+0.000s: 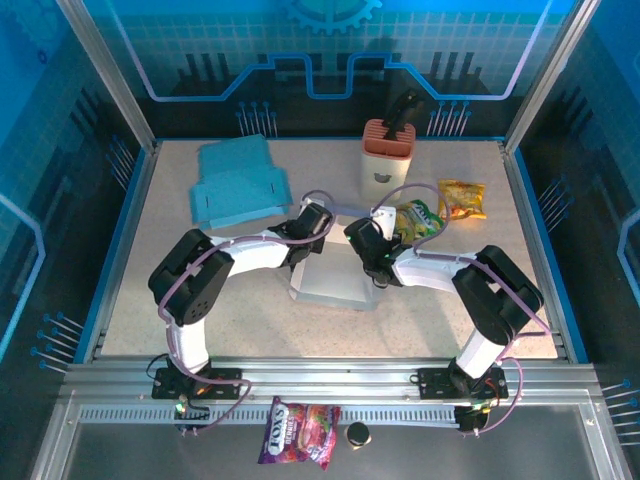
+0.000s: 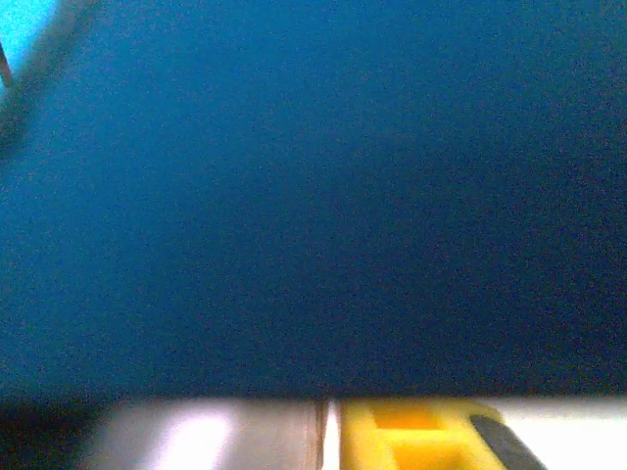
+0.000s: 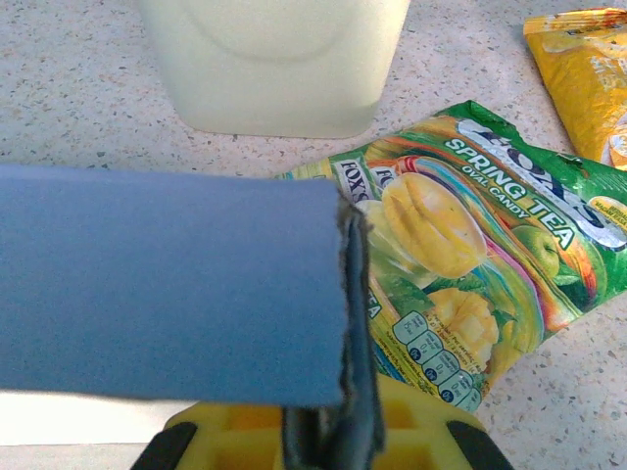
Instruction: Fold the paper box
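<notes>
The paper box (image 1: 335,285) lies pale blue at the middle of the table, between the two arms. My left gripper (image 1: 300,258) is at its left wall and my right gripper (image 1: 372,262) at its right wall. In the right wrist view a blue panel of the box (image 3: 167,284) stands up on the left, and its frayed edge runs down between the shut jaws of the right gripper (image 3: 338,431). In the left wrist view a dark blue panel of the box (image 2: 313,196) lies right against the camera. It reaches down to the yellow finger base (image 2: 411,436) and hides the fingertips.
A stack of flat blue box blanks (image 1: 240,182) lies at the back left. A cream and orange holder (image 1: 388,155) stands at the back, with a green candy bag (image 1: 418,218) and a yellow bag (image 1: 462,198) right of the box. The green bag (image 3: 490,255) lies just beyond the right gripper.
</notes>
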{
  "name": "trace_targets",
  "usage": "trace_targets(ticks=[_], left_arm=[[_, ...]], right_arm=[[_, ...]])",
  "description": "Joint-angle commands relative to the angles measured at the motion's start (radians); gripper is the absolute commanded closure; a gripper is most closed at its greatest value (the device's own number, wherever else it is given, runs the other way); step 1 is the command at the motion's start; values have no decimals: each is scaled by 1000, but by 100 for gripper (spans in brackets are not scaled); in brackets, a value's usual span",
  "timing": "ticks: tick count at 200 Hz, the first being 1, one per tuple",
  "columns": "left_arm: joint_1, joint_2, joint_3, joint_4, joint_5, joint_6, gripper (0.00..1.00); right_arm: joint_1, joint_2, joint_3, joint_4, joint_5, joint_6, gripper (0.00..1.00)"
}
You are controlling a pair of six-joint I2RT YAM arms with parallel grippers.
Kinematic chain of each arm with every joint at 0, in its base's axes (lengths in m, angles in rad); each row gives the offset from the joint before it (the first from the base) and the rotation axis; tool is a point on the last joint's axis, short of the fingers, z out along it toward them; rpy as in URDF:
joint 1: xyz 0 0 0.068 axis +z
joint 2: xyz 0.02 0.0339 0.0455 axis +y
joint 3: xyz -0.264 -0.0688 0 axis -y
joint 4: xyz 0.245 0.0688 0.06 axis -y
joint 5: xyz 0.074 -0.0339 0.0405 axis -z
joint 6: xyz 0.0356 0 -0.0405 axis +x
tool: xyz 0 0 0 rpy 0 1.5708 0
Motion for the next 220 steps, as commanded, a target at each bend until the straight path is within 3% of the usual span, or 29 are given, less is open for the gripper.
trace_targets(ticks=[1,34,60,93,168,220], left_arm=[[0,31,22,-29,-3,1,99],[-33,74,101,-190,-218,-112,100],[-80,134,175,-306,-320,-214,100],[-91,159,209,-378,-335,-326,100],[-106,210,257,-371,-369,-376,100],[-130,320,387,-486,-428,-529,100]], right_arm=[[-4,39,-31,-55,-81,-5,100],[-3,47,-22,-83,-70,18,100],[4,58,-6,-110,-60,46,100],[12,59,-4,-112,-64,53,100],[8,46,-40,-48,-85,25,100],[5,30,-68,-4,-94,1,100]])
